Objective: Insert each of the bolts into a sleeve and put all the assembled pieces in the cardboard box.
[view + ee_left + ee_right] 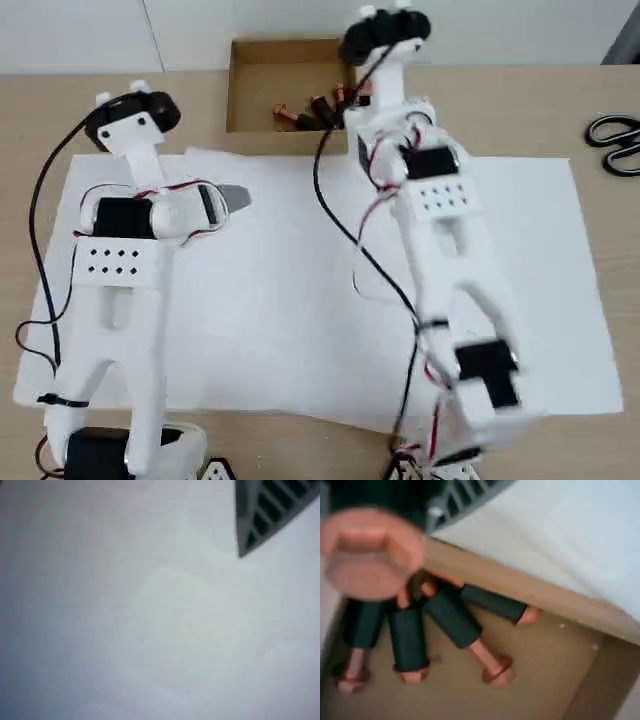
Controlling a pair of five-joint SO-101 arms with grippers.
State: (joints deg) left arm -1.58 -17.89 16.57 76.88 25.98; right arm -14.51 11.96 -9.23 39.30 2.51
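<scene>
Right pincer (347,98) above cardboard box (255,95), clenched on bolt (370,555). Risk: careless release knocks assembled pieces (450,620), bolt slides out of sleeve. Left pincer (235,197): cannot tell state.

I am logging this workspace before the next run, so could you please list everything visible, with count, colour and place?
Light wooden table: one, tan, beneath everything.
White paper sheet: one, white, spread on the table under both arms.
Brown cardboard box: one, brown, on the table at the paper's far edge.
Copper bolts in black cylindrical sleeves: four, copper and black, lying inside the box.
Copper hexagonal bolt head: one, copper, blurred, above the box.
Black-handled scissors: one pair, black, on the table right of the paper.
Left gripper: one, white and grey, over the paper.
Right gripper: one, white and grey, over the box.
</scene>
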